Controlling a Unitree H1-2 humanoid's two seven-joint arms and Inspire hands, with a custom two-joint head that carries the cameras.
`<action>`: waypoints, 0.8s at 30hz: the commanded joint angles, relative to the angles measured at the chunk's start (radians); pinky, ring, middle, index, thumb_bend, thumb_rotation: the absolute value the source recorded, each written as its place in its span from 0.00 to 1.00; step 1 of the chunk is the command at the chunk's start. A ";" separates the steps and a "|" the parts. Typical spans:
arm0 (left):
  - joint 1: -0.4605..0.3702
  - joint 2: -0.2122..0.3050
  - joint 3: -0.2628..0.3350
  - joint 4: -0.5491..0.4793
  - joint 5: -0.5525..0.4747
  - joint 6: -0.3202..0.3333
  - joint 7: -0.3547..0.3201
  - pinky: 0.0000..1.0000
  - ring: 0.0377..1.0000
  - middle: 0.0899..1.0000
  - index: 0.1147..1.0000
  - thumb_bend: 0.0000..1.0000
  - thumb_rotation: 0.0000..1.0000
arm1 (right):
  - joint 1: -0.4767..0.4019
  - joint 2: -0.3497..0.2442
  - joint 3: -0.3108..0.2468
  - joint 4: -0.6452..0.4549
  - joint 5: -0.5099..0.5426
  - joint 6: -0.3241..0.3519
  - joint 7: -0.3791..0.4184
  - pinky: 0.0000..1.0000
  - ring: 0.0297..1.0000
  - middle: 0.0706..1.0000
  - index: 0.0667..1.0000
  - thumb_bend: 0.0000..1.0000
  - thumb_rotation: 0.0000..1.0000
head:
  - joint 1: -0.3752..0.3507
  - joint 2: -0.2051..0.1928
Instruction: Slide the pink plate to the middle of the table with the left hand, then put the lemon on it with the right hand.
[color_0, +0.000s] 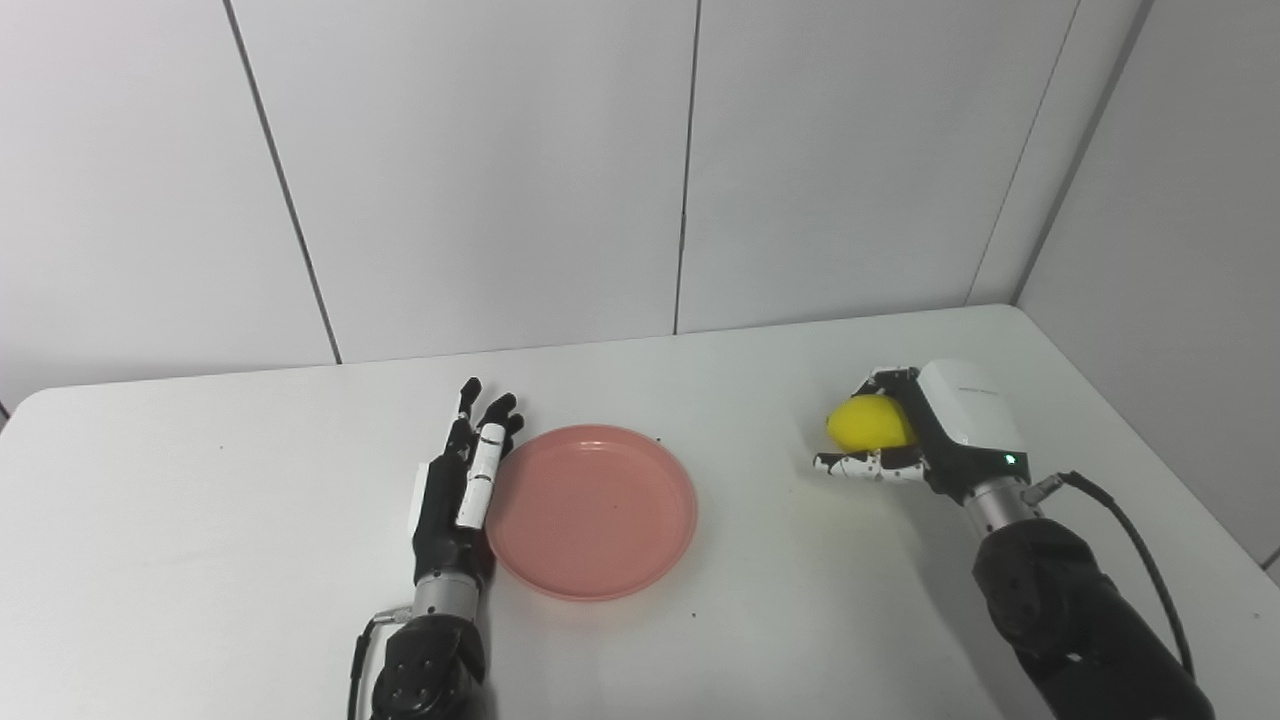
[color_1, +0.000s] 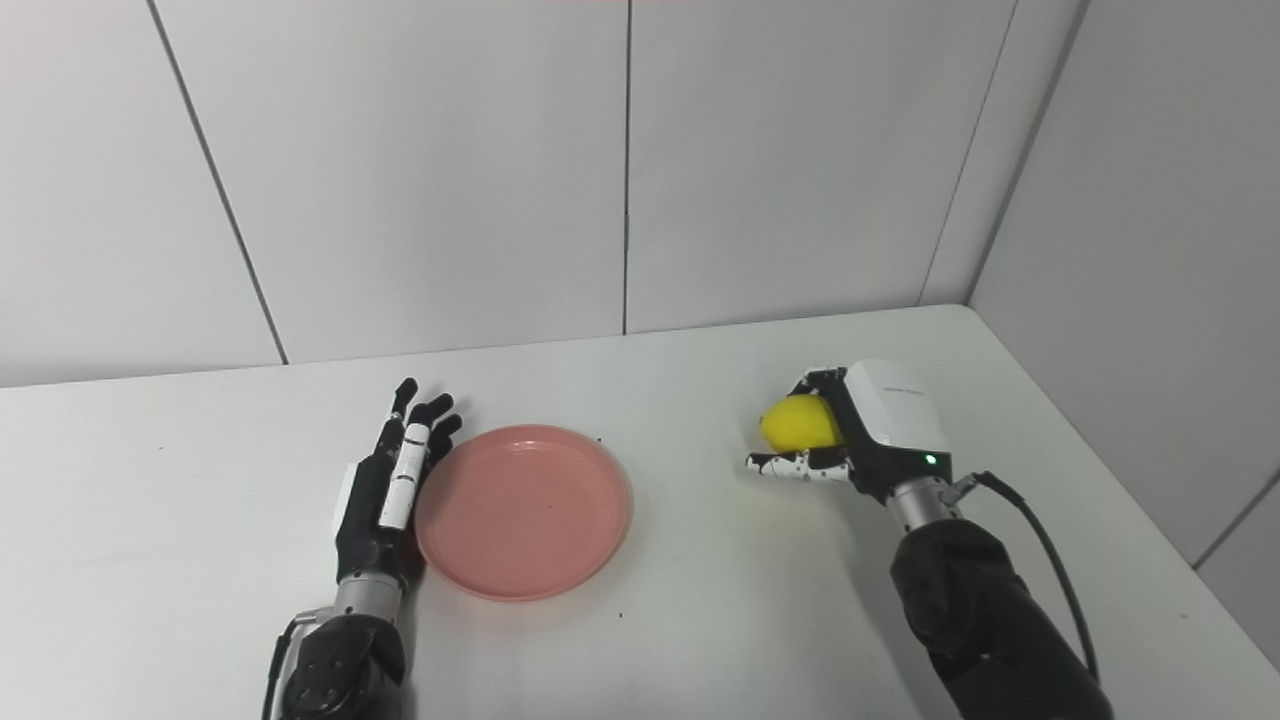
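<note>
Lemon (color_0: 868, 422) gripped in right hand (color_0: 925, 432), beside pink plate (color_1: 522, 510).

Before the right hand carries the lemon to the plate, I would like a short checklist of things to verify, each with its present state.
1. Lemon held by right hand: ok, fingers wrap it from behind and below.
2. Lemon lifted clear of table: cannot tell.
3. Pink plate near the table's middle: ok.
4. Plate surface free to receive the lemon: ok, nothing lies in it.
5. Left hand out of the drop zone: ok, it stands on edge at the plate's left rim, fingers straight, not over the plate.
6. Path between lemon and plate free: ok, only bare table.
</note>
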 joint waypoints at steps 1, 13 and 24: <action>0.030 -0.018 0.000 0.023 0.000 0.000 0.009 0.94 0.87 0.88 0.95 0.53 0.74 | -0.052 -0.003 -0.004 -0.042 -0.005 -0.027 -0.003 0.14 0.17 0.21 0.29 0.54 0.40 | 0.002 0.000; 0.033 -0.029 -0.008 0.037 0.025 -0.007 0.029 0.93 0.86 0.86 0.95 0.60 0.75 | -0.105 0.025 0.042 -0.033 -0.024 -0.074 0.004 0.13 0.16 0.20 0.27 0.53 0.37 | 0.068 -0.007; 0.030 -0.039 -0.021 0.054 0.059 -0.016 0.060 0.90 0.84 0.85 0.94 0.61 0.74 | -0.150 0.041 0.086 -0.042 -0.029 -0.084 0.030 0.14 0.17 0.21 0.29 0.54 0.36 | 0.102 -0.014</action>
